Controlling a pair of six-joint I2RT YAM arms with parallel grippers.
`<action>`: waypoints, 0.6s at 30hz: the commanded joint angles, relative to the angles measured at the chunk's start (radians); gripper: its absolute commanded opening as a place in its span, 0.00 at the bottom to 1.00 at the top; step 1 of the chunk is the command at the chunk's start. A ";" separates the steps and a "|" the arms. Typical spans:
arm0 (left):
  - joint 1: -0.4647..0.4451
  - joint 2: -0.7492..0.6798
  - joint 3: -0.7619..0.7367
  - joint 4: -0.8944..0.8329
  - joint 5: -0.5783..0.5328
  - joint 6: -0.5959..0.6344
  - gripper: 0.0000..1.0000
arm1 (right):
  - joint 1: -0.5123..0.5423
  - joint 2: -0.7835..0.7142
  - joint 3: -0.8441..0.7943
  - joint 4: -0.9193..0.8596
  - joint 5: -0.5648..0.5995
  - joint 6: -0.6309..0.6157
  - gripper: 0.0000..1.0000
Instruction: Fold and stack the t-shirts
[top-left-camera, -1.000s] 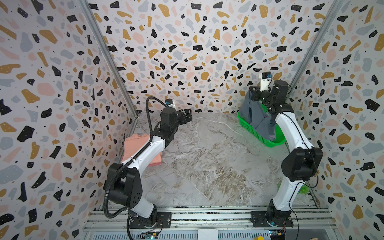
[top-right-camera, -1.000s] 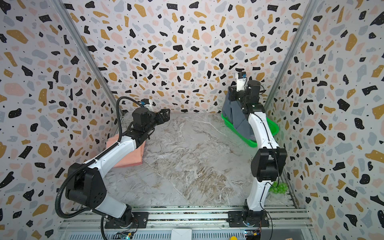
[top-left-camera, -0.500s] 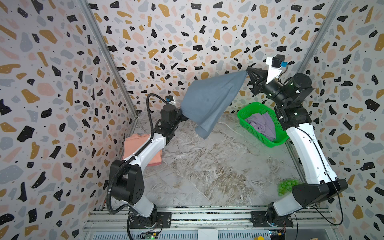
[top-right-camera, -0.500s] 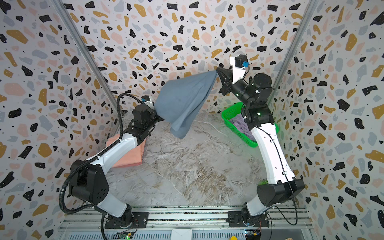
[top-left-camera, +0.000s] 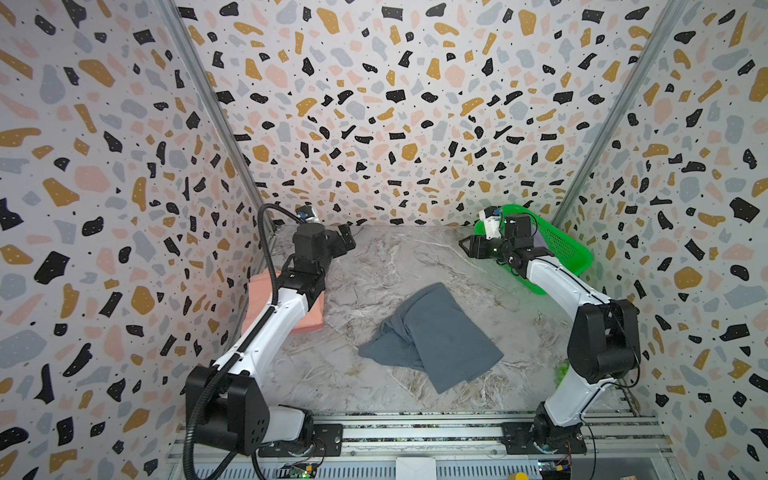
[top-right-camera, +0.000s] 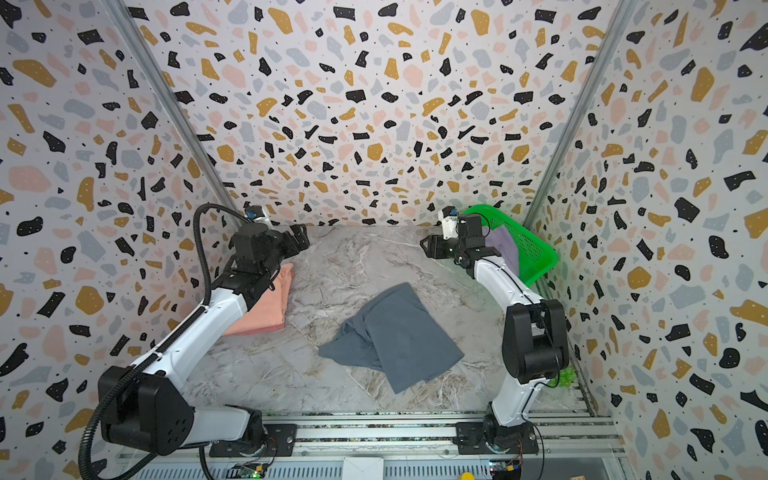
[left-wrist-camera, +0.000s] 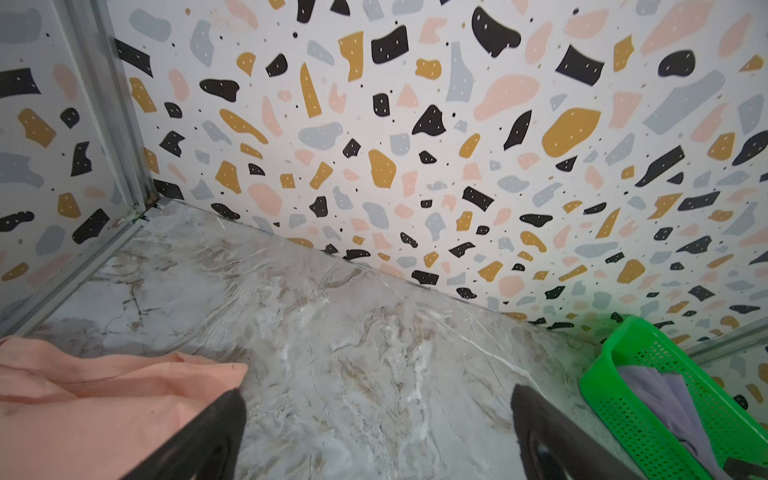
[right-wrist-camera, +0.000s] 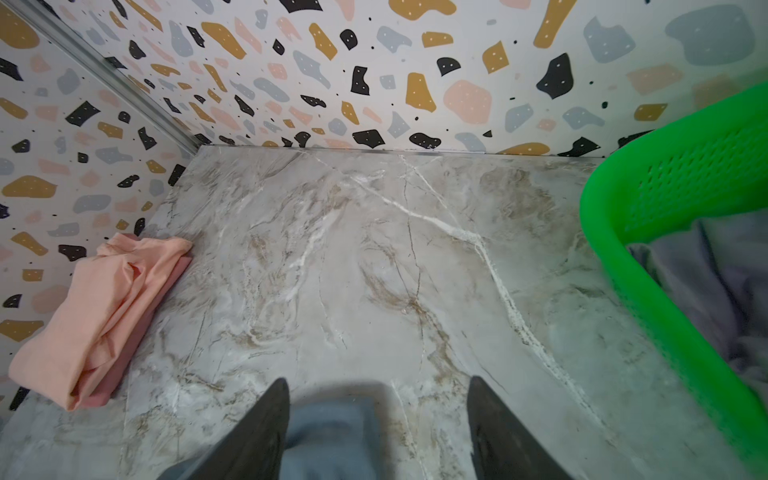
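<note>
Both top views: dark grey t-shirt (top-left-camera: 432, 336) (top-right-camera: 395, 332) rumpled and half doubled over at the middle of the table (top-left-camera: 395, 266), lying free, well apart from both arms. Salmon-pink t-shirt (top-left-camera: 309, 320) folded by the left wall, partly hidden under the left arm. Left gripper (top-left-camera: 347, 237) raised near the back wall, jaws spread, empty. Right gripper (top-left-camera: 467, 247) raised just beside the green basket (top-left-camera: 569, 245) — jaws parted, nothing pinched. Pale lilac t-shirt (top-right-camera: 505, 247) inside the basket.

Left wrist view: fingers (left-wrist-camera: 208, 436) wide apart over bare marble, salmon-pink t-shirt (left-wrist-camera: 104, 395) beside one, green basket (left-wrist-camera: 602, 374) beyond the other.

Right wrist view: fingers (right-wrist-camera: 257, 436) apart, gripping nothing — blurred grey cloth (right-wrist-camera: 332, 432) showing lower down between them.
</note>
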 joint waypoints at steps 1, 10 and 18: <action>-0.003 -0.008 -0.024 0.007 0.054 0.029 1.00 | 0.096 -0.122 -0.043 -0.055 -0.048 -0.057 0.67; -0.002 0.041 -0.015 -0.004 0.216 0.055 0.99 | 0.421 -0.274 -0.283 -0.203 0.067 -0.090 0.68; -0.005 0.026 -0.055 -0.186 0.266 0.087 0.94 | 0.615 -0.333 -0.501 -0.070 0.234 0.010 0.69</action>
